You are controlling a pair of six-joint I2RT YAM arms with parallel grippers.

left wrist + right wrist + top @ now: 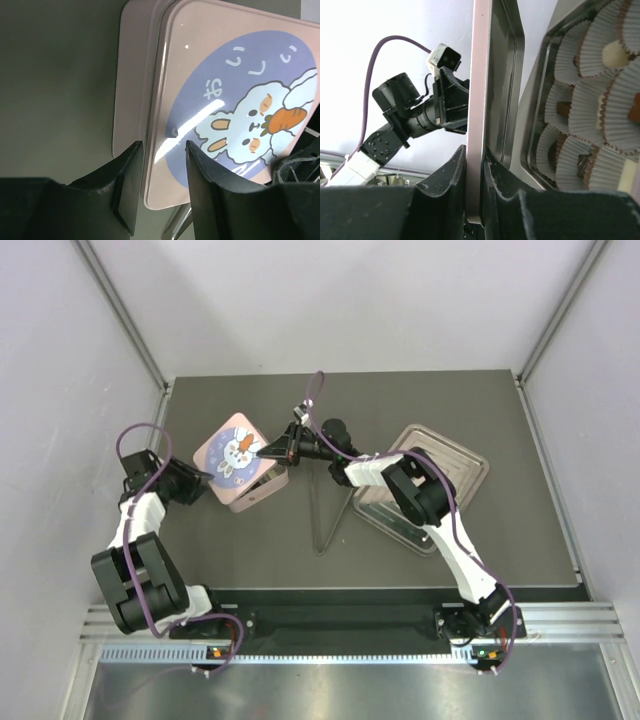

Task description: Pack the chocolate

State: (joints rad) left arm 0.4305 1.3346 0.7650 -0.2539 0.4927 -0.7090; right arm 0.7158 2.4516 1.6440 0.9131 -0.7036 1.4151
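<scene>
A pink tin [256, 495] stands left of centre, and its lid [235, 450] with a cartoon rabbit is tilted up over it. My right gripper [268, 452] [474, 150] is shut on the lid's right rim [481, 100]. Under the raised lid, the right wrist view shows white paper cups [590, 60] holding the chocolate: a cream piece [612, 54] and dark pieces [583, 162]. My left gripper [205, 483] [163, 146] is open at the tin's left side. The lid's edge [150, 125] shows between its fingers, with a gap on both sides.
A steel tray [470, 465] lies at the right under the right arm's forearm. Metal tongs [333, 520] lie on the dark mat to the right of the tin. Frame posts stand at the table's back corners.
</scene>
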